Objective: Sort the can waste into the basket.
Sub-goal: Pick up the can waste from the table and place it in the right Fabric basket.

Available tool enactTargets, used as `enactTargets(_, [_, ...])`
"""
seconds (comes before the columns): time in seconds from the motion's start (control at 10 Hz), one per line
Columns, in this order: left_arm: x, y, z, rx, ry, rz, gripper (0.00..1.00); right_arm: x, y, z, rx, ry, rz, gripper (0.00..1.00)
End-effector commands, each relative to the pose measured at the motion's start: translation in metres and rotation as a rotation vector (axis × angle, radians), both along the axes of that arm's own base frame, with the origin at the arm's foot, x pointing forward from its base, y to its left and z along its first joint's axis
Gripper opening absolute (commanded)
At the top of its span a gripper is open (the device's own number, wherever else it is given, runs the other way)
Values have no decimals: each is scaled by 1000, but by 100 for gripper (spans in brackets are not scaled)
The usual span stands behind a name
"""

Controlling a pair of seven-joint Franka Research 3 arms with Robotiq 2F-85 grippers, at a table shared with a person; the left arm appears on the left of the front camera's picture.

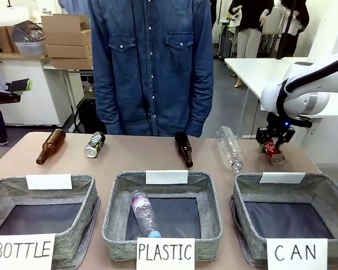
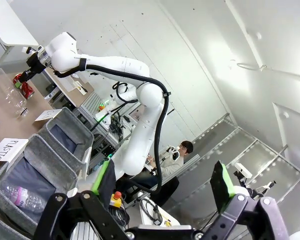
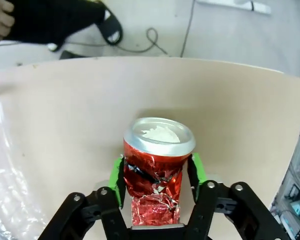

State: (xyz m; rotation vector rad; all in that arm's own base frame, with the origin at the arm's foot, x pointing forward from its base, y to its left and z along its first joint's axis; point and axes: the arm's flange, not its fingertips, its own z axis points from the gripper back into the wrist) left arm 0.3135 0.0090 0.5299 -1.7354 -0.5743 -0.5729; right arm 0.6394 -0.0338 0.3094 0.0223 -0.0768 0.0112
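The red can [image 3: 157, 150] is being clamped by the right gripper [image 3: 157, 172]; the left gripper [image 2: 162, 181] is being held open, empty.

Wide-spread left tool [image 2: 162, 181], right tool [image 2: 21, 77] at red can [image 2: 26, 90]

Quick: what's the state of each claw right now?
Left claw: open, holding nothing.
Right claw: closed on the crumpled shiny red metal can.

We note red can [image 1: 274, 154]: shiny, crumpled, on its side near worktop's far right corner. Black-and-silver can [image 1: 94, 144]: on its side by far edge, left part. Grey woven basket [image 1: 327, 194], sign "CAN": near right corner.
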Motion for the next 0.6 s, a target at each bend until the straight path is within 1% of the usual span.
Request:
enactTargets(0.0, [0,-1,2,-21,-21,-1,100,4,2,-1,-39,5,-15,0])
enactTargets(0.1, [0,-1,2,-21,-21,-1,100,4,2,-1,-38,11,-10,14])
enactTargets(0.2, [0,-1,2,-21,-21,-1,100,4,2,-1,-42,15,-5,4])
enactTargets(0.3, [0,-1,2,-21,-21,-1,100,5,2,-1,-37,16,-5,0])
enactTargets(0.5, [0,-1,2,-21,-21,-1,100,5,0,-2,-13,15,-8,0])
